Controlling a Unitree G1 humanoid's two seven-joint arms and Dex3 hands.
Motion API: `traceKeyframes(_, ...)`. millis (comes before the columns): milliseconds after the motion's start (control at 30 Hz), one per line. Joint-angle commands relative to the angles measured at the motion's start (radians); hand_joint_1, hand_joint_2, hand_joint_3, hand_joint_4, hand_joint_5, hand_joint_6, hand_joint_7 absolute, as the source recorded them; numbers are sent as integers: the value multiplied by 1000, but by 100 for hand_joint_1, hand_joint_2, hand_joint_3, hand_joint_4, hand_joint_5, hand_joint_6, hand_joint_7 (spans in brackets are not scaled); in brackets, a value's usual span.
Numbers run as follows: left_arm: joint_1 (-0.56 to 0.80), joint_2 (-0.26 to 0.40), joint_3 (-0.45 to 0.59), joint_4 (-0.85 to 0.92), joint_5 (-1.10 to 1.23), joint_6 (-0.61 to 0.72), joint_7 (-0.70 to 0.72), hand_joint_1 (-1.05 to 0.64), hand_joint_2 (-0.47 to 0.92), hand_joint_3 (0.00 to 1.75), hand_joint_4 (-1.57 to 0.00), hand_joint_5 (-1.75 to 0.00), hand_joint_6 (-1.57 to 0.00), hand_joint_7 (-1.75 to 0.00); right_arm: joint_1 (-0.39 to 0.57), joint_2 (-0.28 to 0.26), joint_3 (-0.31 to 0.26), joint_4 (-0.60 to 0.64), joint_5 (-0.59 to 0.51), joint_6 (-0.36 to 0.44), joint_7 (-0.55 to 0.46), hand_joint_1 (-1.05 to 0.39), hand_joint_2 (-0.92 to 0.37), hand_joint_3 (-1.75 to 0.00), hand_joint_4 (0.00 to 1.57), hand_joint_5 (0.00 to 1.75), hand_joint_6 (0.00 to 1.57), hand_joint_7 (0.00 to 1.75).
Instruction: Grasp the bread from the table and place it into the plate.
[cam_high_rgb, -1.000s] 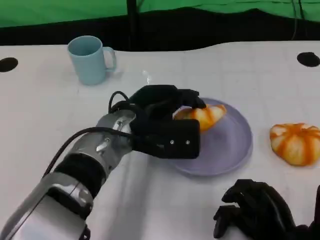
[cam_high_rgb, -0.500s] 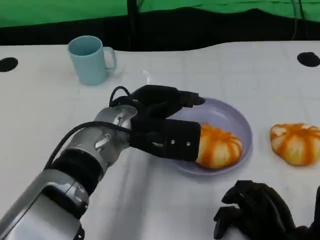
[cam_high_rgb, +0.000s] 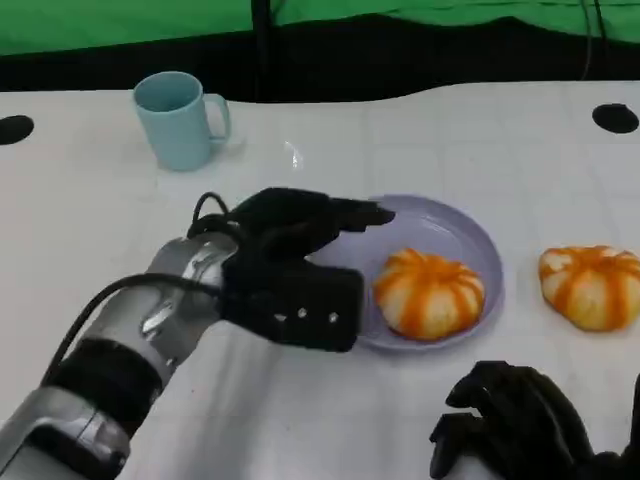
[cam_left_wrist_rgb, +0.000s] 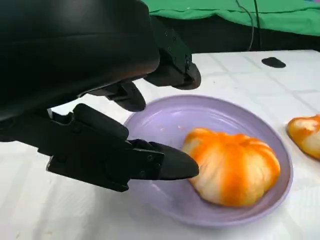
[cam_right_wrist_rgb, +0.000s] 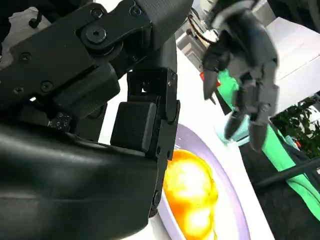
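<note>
Change since 1 s ago: the bread (cam_high_rgb: 429, 292) was up between the left hand's fingers at the plate's 11 o'clock side; half a sec ago it had dropped to the dish floor w/ the palm close against it. Now the left hand (cam_high_rgb: 290, 268) has pulled back toward 8 o'clock, fingers still over the plate's left side, and the bun sits alone in the lavender dish, near its 6 o'clock rim. Head view shows a clear gap between palm and bread. Left wrist view agrees: fingers (cam_left_wrist_rgb: 165, 165) spread apart, holding nothing, one tip near the bun's side but whether it touches can't be told; bun (cam_left_wrist_rgb: 232, 167) resting on the plate floor (cam_left_wrist_rgb: 165, 120), upright, inside the rim.

Meaning: release looks done. Bread is in the plate, so the task as worded reads as complete or v. nearly so; what's left is prob. just retracting the arm w/o brushing the rim or nudging the bun.

Right hand (cam_high_rgb: 515, 425) sits low at 5 o'clock of the head view, fingers curled in, nothing in them, well apart from the plate. Right wrist view shows the bun (cam_right_wrist_rgb: 192, 192) on the purple dish past its own black shell, plus the left hand (cam_right_wrist_rgb: 247, 75) raised beyond, fingers hanging apart.

Also on table: 2nd bread (cam_high_rgb: 590, 287) at 3 o'clock of the plate, not touching it; blue mug (cam_high_rgb: 178, 118) at 10 o'clock, well apart.
</note>
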Motion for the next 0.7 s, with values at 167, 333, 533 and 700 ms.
traceKeyframes(167,222,-3,179,-105,-280,-199,43,-56,92,28,-56,-56,-55,-11,-2,-10,-17,-6,12,5,-4,-105,-72,0,157,76,157,38)
traceKeyframes(333,346,-43,254,-179,-518,-233,-80,-49,92,31,-58,-119,-76,-20,6,-10,-14,-23,9,8,-9,-105,-73,0,157,78,157,39)
traceKeyframes(533,476,-67,307,-309,-704,-157,-200,-54,92,36,-54,-167,-60,-93,10,-14,-15,-28,12,12,-3,-105,-73,0,157,78,157,39)
traceKeyframes(700,584,-85,355,-412,-856,-70,-283,-62,92,37,-63,-174,-46,-156,17,-19,-14,-39,17,26,4,-103,-73,0,157,76,157,38)
